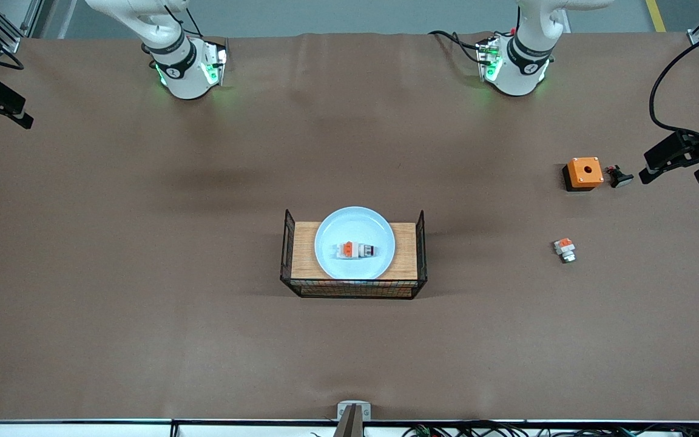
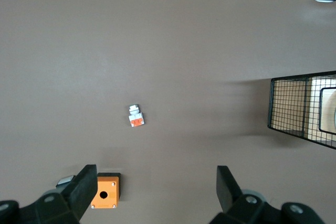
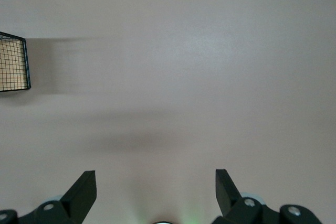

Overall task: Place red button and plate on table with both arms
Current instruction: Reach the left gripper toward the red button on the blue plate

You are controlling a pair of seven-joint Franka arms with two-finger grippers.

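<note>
High over the brown cloth table (image 1: pixel 143 315), the left gripper (image 2: pixel 152 192) hangs with its two dark fingers spread wide and holding nothing. It looks down on a small orange box with a hole (image 2: pixel 104 191) and a little orange-and-white block with a pale tip (image 2: pixel 136 116). The right gripper (image 3: pixel 152 192) also hangs over bare cloth, spread wide and holding nothing. Both arms seem to be waiting to start.

The tiny white-grey switch block with the orange top and dark red tip (image 1: pixel 355 249) lies on its side in the round pale blue shiny plate (image 1: pixel 332 230). The plate sits on the wooden-topped black wire rack (image 1: pixel 354 287) in the middle of the table. I think each arm needs free fingers, one for the plate and one for the button.
</note>
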